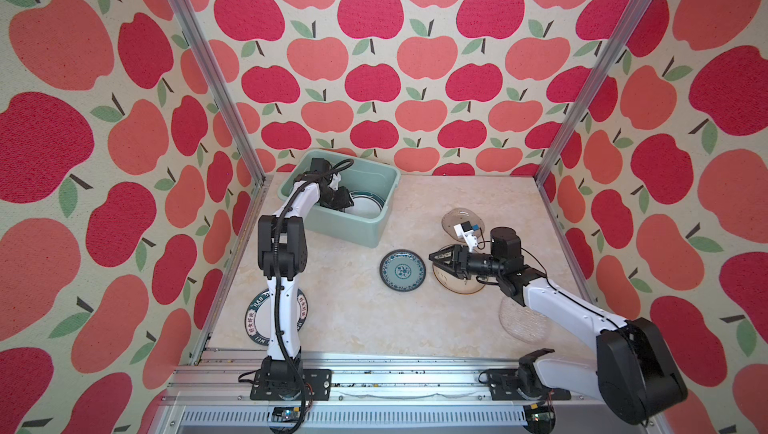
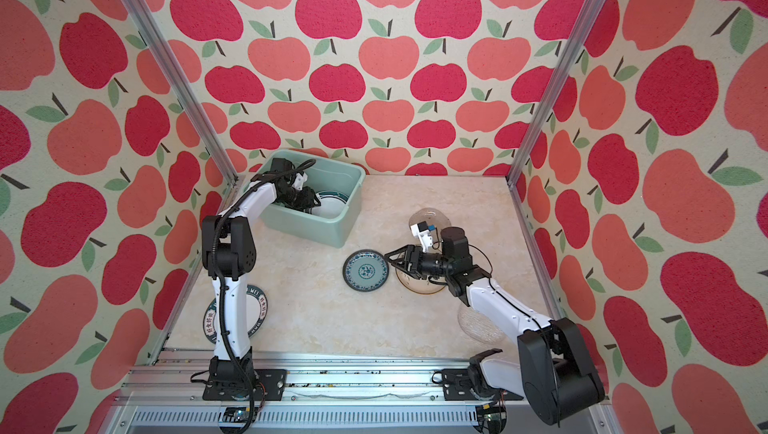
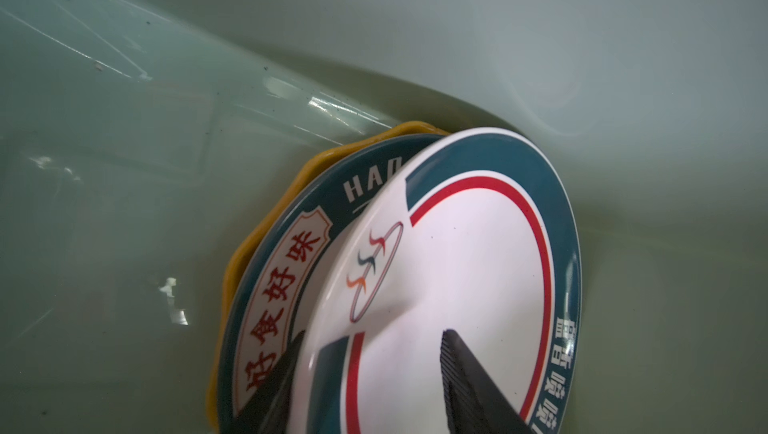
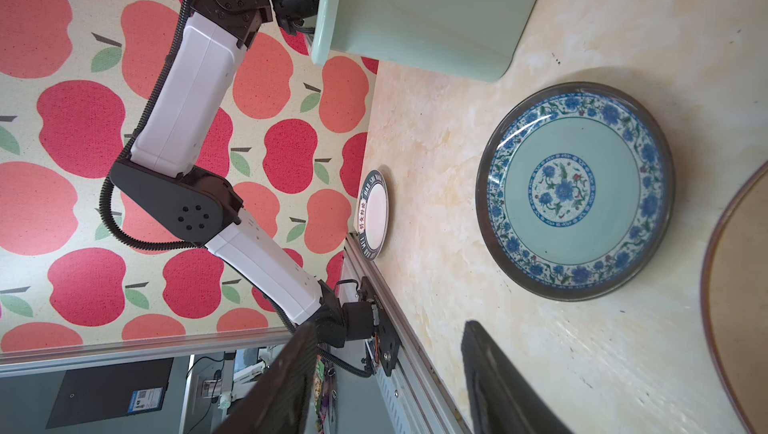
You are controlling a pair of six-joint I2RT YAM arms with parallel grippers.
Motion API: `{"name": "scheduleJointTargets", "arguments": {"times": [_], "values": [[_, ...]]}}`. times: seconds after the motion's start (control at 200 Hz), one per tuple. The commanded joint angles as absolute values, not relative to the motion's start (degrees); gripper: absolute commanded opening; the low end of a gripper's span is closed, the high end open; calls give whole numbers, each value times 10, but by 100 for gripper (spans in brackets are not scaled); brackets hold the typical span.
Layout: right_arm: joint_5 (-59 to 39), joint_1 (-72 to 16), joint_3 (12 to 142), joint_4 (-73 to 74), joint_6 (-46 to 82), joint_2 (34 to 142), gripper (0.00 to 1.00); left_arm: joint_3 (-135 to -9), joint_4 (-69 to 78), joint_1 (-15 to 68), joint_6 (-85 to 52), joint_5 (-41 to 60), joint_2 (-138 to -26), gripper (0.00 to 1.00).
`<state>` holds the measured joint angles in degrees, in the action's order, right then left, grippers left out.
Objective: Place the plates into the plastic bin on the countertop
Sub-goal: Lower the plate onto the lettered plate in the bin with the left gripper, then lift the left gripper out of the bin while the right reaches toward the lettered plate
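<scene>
The beige marbled countertop [image 1: 353, 319] fills the lower middle of both top views. At its upper left stands the mint-green plastic bin [image 1: 349, 226], skewed to the back wall with one corner toward the centre; I cannot tell which of its sides is the longer.

The left wrist view shows three plates stacked and offset inside the bin:
- Lowest is a yellow scalloped plate [image 3: 235, 274].
- On it lies a dark lettered-rim plate [image 3: 332, 207] that reads "HAO" beside red Chinese characters in a cream panel.
- On top is a teal-banded white plate [image 3: 465, 253] with a red ring, an oval logo and white Chinese characters on its band.

The left gripper [image 3: 374, 373] is down in the bin and released. Its fingers [image 3: 469, 382] stand apart on either side of the top plate's near rim, pinching nothing.

Five plates lie flat and face up on the counter:
- A textured glass plate [image 1: 517, 324] sits at lower right, under the right arm.
- A cream plate [image 1: 455, 286] is right of centre. The right gripper [image 1: 434, 256], parted and empty, hovers over its left edge.
- The gripper points left at the teal patterned plate [image 1: 402, 270] in the centre.
- A white lettered-rim plate [image 1: 254, 319] lies at lower left beneath the left arm, with "HAO" and "MEI" legible.
- A smooth glass plate [image 1: 451, 218] lies above the right gripper.
</scene>
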<state>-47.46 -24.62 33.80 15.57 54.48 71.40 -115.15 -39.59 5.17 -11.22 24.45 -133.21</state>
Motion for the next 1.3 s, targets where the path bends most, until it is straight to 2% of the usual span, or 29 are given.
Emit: {"name": "scheduleJointTargets", "arguments": {"times": [0.0,0.13,0.475,0.941,1.296], "values": [[-477,-242,347,153,544,721,59,-1139,-378,54,-118,226,-1332,56],[-477,-241,346,153,544,721,59,-1123,-362,54,-122,215,-1325,63],[-460,-241,351,131,536,717,60,-1087,-308,52,-129,205,-1288,72],[-445,-241,353,107,525,703,63,-1022,-169,38,-148,201,-1203,78],[-392,-241,381,25,437,600,68,-1003,-129,30,-122,159,-1049,81]]}}
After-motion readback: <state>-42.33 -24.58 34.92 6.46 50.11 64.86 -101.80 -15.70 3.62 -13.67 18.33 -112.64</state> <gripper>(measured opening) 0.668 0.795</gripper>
